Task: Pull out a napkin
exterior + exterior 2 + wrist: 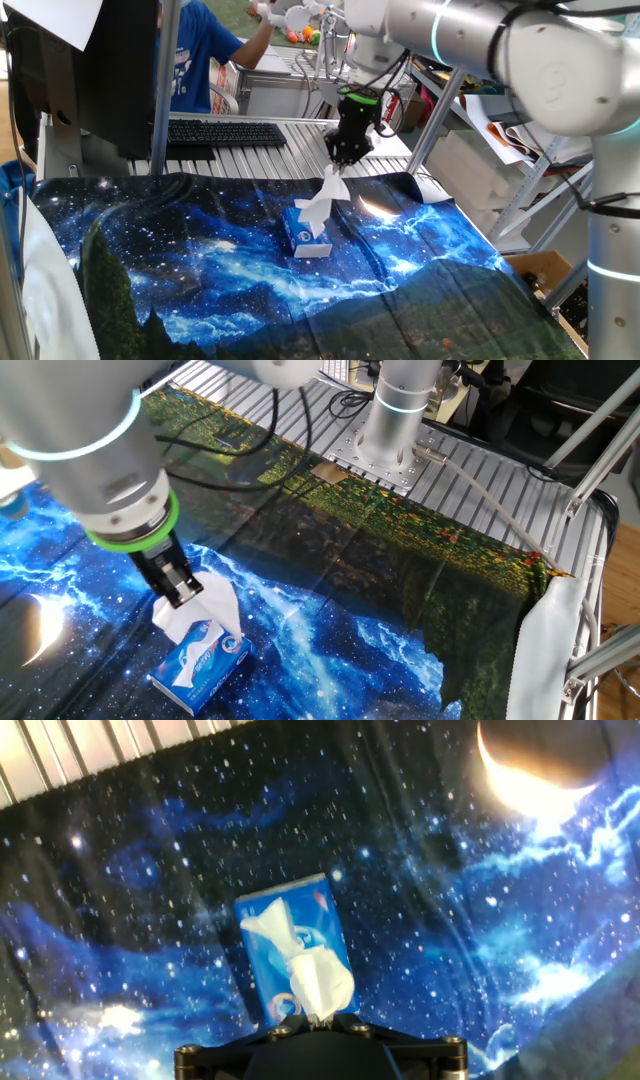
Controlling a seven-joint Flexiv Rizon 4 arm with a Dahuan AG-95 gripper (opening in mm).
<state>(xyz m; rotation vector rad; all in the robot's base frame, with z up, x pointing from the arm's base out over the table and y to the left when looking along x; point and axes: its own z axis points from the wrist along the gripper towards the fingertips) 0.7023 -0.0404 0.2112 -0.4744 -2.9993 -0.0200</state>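
A small blue tissue pack (308,234) lies on the starry cloth, also seen as the blue pack (200,664) and, in the hand view, the pack (290,956). The white napkin (326,200) rises from the pack's top, stretched upward into my gripper (343,158). My gripper is shut on the napkin's upper end, a little above the pack. In the other fixed view the napkin (205,610) hangs below the gripper (178,592), its lower end at the pack. In the hand view the napkin (305,972) runs from the pack to my gripper (322,1020).
A galaxy-print cloth (200,270) covers the table. A black keyboard (225,132) lies behind it on the ribbed metal top. A person in blue (200,50) stands at the back. The arm's base (392,430) is bolted at the far side.
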